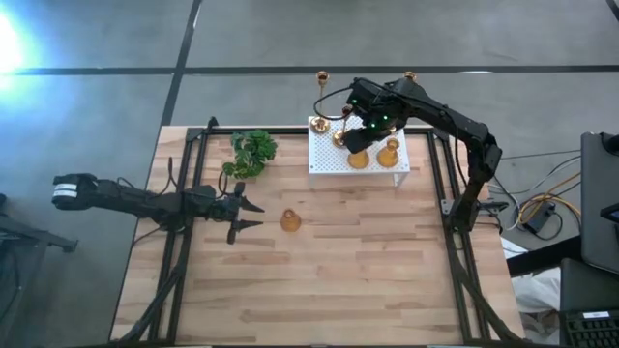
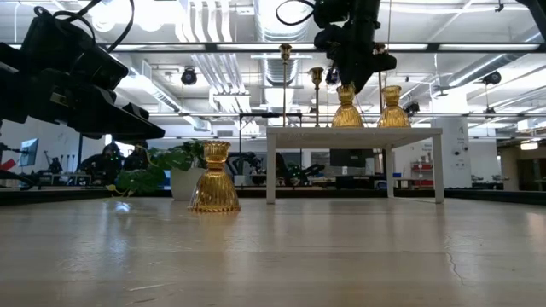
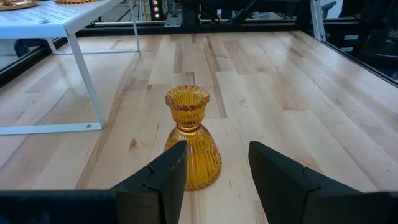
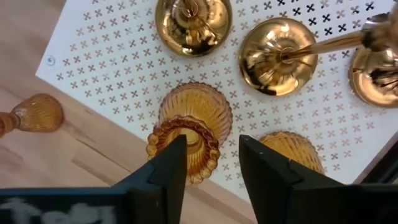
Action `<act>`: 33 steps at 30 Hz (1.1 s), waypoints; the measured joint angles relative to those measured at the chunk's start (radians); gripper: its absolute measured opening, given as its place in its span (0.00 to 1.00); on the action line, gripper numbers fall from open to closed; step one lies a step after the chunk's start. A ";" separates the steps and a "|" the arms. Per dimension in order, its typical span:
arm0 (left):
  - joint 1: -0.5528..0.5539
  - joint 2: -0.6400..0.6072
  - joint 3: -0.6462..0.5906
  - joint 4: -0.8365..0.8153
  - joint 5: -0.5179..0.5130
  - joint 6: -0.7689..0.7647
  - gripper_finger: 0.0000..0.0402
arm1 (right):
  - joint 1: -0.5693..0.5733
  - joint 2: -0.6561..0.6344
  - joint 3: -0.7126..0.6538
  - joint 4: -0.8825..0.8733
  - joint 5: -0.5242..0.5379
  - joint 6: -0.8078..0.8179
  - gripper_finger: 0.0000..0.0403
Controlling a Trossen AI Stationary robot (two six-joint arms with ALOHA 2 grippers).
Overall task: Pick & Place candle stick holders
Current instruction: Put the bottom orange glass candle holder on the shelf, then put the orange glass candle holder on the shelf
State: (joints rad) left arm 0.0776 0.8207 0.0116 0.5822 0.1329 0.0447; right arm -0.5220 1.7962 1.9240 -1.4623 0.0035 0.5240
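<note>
My left tool [image 3: 214, 171] hovers low over the table [image 1: 368, 280] with its fingers spread and empty, lined up just short of the one amber holder [image 3: 192, 145] left standing on the wood. Farther back, my right tool [image 4: 211, 165] hangs above the white perforated stand [image 1: 324, 159], fingers apart over the rim of a squat holder [image 4: 189, 130] set among the gold stemmed holders [image 4: 278, 55]. I judge this a grasp being lined up; next, I close on the squat holder.
</note>
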 joint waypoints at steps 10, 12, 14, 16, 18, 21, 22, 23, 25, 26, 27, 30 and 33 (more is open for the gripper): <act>0.000 0.000 0.000 0.000 0.000 0.000 0.44 | 0.000 -0.061 0.000 0.003 -0.001 0.031 0.41; 0.000 0.000 0.000 0.000 0.000 0.000 0.44 | 0.002 -0.085 0.000 0.003 -0.001 0.045 0.41; 0.000 0.000 0.000 0.000 0.000 0.000 0.44 | 0.008 -0.113 0.000 0.004 -0.001 0.052 0.40; 0.000 0.000 0.000 0.000 0.000 0.000 0.44 | 0.019 -0.145 0.000 0.008 -0.001 0.053 0.39; 0.000 0.000 0.000 0.000 0.000 0.000 0.44 | 0.034 -0.180 0.000 0.008 -0.003 0.053 0.38; 0.000 0.000 0.000 0.000 0.000 0.000 0.44 | 0.068 -0.236 0.000 0.018 -0.003 0.053 0.36; 0.000 0.000 0.000 0.000 0.000 0.000 0.44 | 0.080 -0.255 0.000 0.023 -0.003 0.053 0.35; 0.000 0.000 0.000 0.000 0.000 0.000 0.44 | 0.094 -0.276 0.000 0.032 -0.003 0.053 0.34; 0.000 0.000 0.000 0.000 0.000 0.000 0.44 | 0.123 -0.311 0.000 0.054 -0.003 0.064 0.32; 0.000 0.000 0.000 0.000 0.000 0.000 0.44 | 0.137 -0.329 0.000 0.063 -0.003 0.075 0.31; 0.000 0.000 0.000 0.000 0.000 0.000 0.44 | 0.152 -0.345 0.000 0.073 -0.003 0.083 0.30; 0.000 0.000 0.000 0.000 0.000 0.000 0.44 | 0.200 -0.390 0.000 0.105 -0.003 0.098 0.27; 0.000 0.000 0.000 0.000 0.000 0.000 0.44 | 0.250 -0.423 0.000 0.135 -0.003 0.097 0.24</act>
State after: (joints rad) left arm 0.0773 0.8204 0.0113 0.5820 0.1326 0.0444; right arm -0.2724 1.3729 1.9244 -1.3270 0.0006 0.6213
